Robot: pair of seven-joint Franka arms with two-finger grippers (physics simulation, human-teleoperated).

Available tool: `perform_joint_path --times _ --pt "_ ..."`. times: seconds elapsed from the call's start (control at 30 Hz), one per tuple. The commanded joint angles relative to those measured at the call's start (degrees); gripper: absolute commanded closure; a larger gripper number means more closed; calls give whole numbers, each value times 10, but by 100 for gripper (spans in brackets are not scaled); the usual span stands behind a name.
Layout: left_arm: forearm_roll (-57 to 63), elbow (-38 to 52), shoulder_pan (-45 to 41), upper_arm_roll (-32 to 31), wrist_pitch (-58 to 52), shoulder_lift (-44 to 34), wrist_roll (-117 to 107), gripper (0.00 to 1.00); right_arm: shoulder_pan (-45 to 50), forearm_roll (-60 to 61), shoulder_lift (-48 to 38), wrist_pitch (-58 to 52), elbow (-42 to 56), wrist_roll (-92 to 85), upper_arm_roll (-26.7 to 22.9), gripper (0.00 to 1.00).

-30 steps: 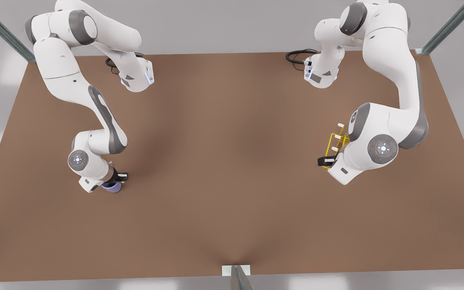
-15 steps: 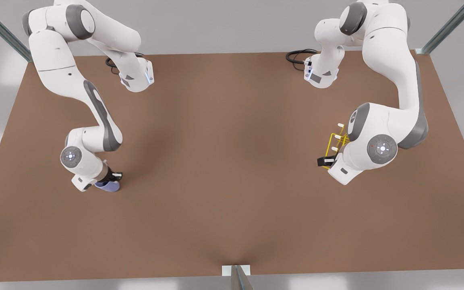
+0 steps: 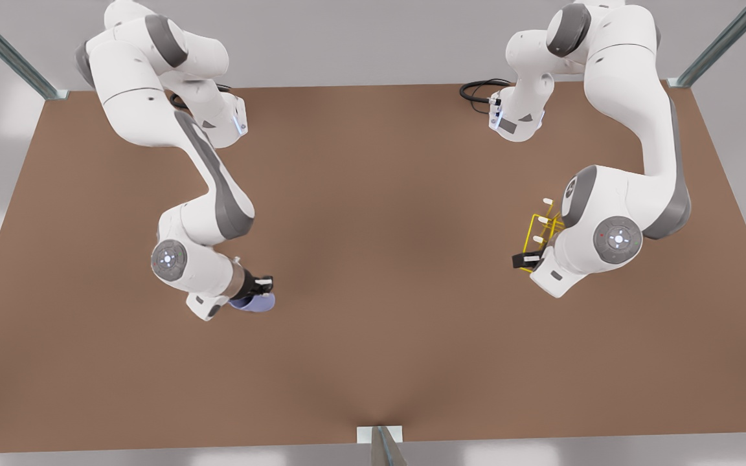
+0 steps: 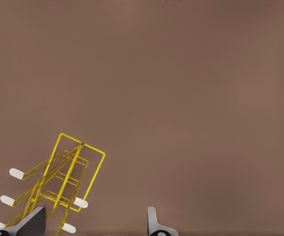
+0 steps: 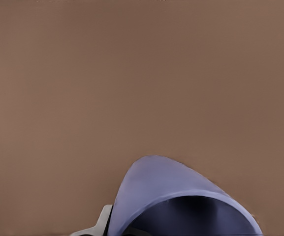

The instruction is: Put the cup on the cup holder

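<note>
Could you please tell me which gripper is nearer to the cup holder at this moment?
The left gripper is nearer, right at the cup holder. The right gripper is across the table, shut on the cup.

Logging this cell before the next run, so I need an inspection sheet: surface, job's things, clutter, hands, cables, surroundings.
Surface: brown table, flat, bare across the middle.
Job's things: lavender cup held in the right hand; yellow wire cup holder at the front view's right, partly behind an arm.
Clutter: nothing seen.
Hands: right hand shut on the cup, at the front view's left; left hand open, one finger against the cup holder's wires.
Cables: black cable loops at both arm bases.
Surroundings: grey walls, metal frame posts at the corners.
</note>
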Motion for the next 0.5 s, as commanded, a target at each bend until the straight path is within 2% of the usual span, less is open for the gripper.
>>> perform_joint_path --times 0.0,0.07,0.13,0.2,0.33,0.47 --pt "0 0 0 0 -1 -1 -5 0 13 76 21 17 18 117 3 79" --pt "0 0 0 0 -1 -1 -5 0 29 157 43 103 19 115 9 79" --pt "0 0 -1 0 -1 -1 -30 0 26 213 80 143 22 108 42 79" --pt "-59 3 -4 0 8 11 -245 0 25 242 123 193 44 107 79 79" --pt "-112 4 -34 0 135 39 -626 0 32 256 209 254 123 106 148 79" --pt "-106 26 -41 3 206 70 -852 0 86 259 275 278 200 102 152 79"
